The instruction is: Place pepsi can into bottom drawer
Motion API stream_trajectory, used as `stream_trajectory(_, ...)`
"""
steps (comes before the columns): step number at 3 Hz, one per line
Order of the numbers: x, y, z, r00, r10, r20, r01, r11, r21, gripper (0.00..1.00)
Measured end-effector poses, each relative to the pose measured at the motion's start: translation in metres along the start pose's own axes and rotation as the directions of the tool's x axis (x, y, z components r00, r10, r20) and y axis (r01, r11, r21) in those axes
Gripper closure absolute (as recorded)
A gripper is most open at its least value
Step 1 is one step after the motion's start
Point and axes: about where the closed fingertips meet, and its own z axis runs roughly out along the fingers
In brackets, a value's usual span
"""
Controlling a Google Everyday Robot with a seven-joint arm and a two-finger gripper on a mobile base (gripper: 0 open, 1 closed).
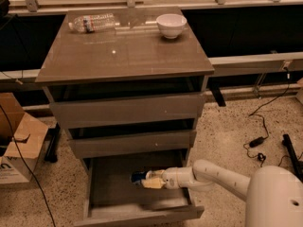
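The bottom drawer of the grey-brown cabinet is pulled open, showing its flat floor. My gripper reaches in from the right, low over the drawer floor near its middle. It is shut on the pepsi can, whose blue end sticks out to the left of the yellowish fingers. The can lies sideways inside the drawer, just above or on the floor; I cannot tell which. The white arm passes over the drawer's right side.
Two upper drawers stand partly open above. On the cabinet top lie a clear water bottle and a white bowl. Cardboard boxes stand at left. Cables lie on the floor at right.
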Motion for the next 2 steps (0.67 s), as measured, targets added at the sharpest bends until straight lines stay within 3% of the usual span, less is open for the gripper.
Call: stream_trajectory(2, 0.061, -0.058, 0.028, 0.994, 0.105, 0.027, -0.106, 0.9933, 0.047, 1.00)
